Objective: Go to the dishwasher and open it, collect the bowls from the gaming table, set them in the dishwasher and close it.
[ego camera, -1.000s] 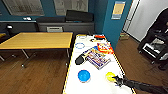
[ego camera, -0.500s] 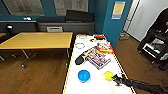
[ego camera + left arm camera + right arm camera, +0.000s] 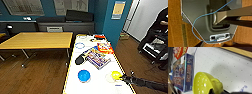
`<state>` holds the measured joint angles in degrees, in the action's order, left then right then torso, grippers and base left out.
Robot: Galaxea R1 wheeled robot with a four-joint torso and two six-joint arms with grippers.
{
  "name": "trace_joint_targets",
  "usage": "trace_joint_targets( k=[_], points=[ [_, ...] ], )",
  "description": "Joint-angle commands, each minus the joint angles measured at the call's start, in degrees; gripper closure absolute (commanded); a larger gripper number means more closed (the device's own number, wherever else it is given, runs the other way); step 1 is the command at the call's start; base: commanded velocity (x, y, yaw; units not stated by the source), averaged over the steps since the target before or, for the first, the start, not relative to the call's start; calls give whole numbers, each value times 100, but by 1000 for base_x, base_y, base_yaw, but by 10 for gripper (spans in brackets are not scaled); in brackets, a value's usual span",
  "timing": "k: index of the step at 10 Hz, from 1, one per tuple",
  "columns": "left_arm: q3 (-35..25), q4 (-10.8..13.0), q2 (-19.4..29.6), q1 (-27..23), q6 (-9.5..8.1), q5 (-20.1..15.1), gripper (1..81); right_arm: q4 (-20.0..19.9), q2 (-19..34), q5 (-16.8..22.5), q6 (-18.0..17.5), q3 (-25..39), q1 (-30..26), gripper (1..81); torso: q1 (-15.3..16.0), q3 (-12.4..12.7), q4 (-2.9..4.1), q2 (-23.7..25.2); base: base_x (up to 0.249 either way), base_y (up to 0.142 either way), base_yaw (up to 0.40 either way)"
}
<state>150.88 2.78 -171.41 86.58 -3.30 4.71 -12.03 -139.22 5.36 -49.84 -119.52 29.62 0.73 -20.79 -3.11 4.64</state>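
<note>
The right gripper (image 3: 123, 78) reaches in from the near right corner of the gaming table (image 3: 98, 85) and meets the yellow-green bowl (image 3: 115, 74) at its rim. In the right wrist view the bowl (image 3: 204, 83) is tilted on its side, hollow facing out, with its rim running down into the dark tip of the gripper at the edge of the picture; the bowl seems to be gripped there, but the fingers are too hidden to tell how far apart they stand. The bowl is glossy, bright yellow-green, with small light specks inside. It sits near the table's right yellow rim, close to a faint pale disc on the white top. The blue bowl (image 3: 83, 75) stands upright, well to the left of it, apart from the gripper. Beyond both lie a flat board game box (image 3: 98, 58) and a red box (image 3: 105, 47). A wooden table (image 3: 37, 40) stands left of the gaming table. The left wrist view shows a grey robot base with a blue cable (image 3: 198, 22) over wooden floor.
</note>
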Motion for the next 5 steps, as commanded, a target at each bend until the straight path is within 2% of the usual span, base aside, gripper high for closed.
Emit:
trace_joint_targets(
  k=[1,2,3,4,5],
  points=[
    [-32,21,-25,-31,-21,-383,10,1201,2699,1026,105,2719,-620,811,0,0,0,0,0,0,0],
    [-32,21,-16,-31,-21,-383,10,1447,3139,1194,157,3272,-523,811,0,0,0,0,0,0,0],
    [-41,21,-16,-31,-21,-374,10,1572,3498,1437,426,3832,-400,811,0,0,0,0,0,0,0],
    [-41,21,-8,-23,-21,-366,10,1539,3772,1599,666,4283,-243,811,0,0,0,0,0,0,0],
    [-59,21,1,-31,-21,-365,10,1511,3932,1608,686,4480,-67,811,-2,0,0,0,0,0,0]
  ],
)
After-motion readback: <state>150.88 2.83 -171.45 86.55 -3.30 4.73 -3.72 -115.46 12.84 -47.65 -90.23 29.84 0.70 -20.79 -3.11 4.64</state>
